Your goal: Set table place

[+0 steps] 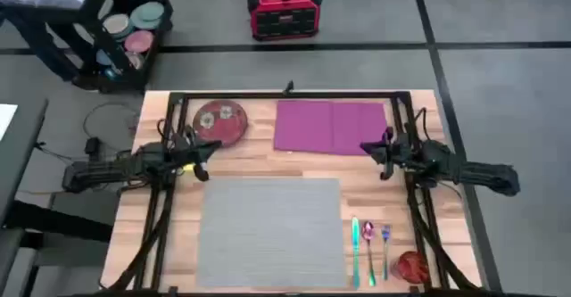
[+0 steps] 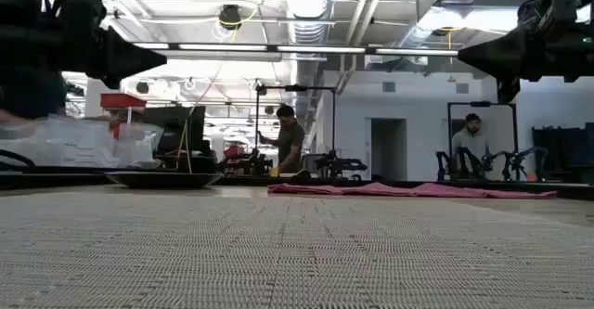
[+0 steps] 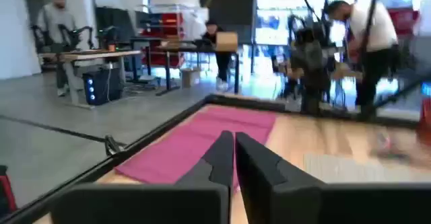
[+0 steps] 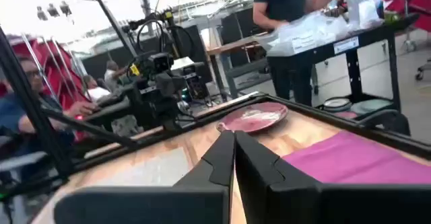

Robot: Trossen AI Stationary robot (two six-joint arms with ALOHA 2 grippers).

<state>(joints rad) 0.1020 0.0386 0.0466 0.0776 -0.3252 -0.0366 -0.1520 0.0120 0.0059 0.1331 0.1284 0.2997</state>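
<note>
The grey placemat (image 1: 270, 230) lies flat on the wooden table (image 1: 259, 163), near its front edge. A red plate (image 1: 220, 121) rests at the far left; a purple napkin (image 1: 330, 126) lies at the far middle. Several pieces of cutlery (image 1: 369, 248) and a red cup (image 1: 412, 266) sit to the mat's right. My left gripper (image 1: 203, 166) hovers above the table near the plate, shut and holding nothing (image 3: 234, 158). My right gripper (image 1: 370, 149) hovers by the napkin's right end, shut and holding nothing (image 4: 234, 158).
A black frame (image 1: 285, 93) runs along the table's edges. A red box (image 1: 284, 12) stands on the floor beyond the far edge, a cart with dishes (image 1: 134, 29) at the far left. People stand in the room behind (image 2: 290, 137).
</note>
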